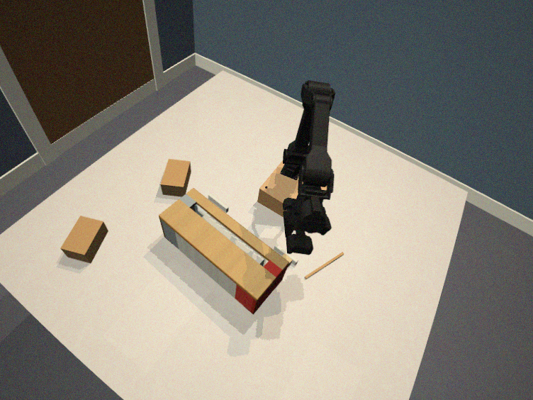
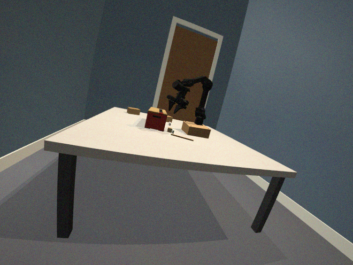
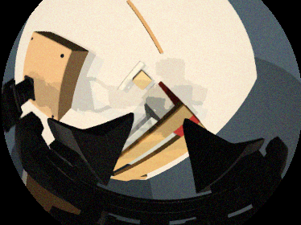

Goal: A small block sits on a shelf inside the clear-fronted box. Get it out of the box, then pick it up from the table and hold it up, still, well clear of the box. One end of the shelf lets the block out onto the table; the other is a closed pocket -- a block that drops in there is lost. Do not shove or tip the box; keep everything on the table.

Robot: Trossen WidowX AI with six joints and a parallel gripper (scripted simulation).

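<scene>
Looking at the pincer (image 1: 298, 242): part way open, with nothing in it. Hanging in the air just beside the long box (image 1: 213, 244), close to its red end (image 1: 245, 299), not touching it. Pointed down and tilted, so as to look at the table (image 1: 378, 329) by that end.

Hard to find the little block. Nothing like it to see in the slot along the top of the box. Only a small tan square (image 3: 142, 80) next to a white bit, close by the red end, in the wrist view. Looks to be the block, already out on the table.

Lying flat on the table near the pincer: a thin stick (image 1: 323, 265). Probably put there for poking the block along the shelf, since too narrow in there for fat fingers. Probably best to grab the little block next, gently, without bumping the box.

Two tan blocks (image 1: 175, 176) well off to the far side, out of the way.
</scene>
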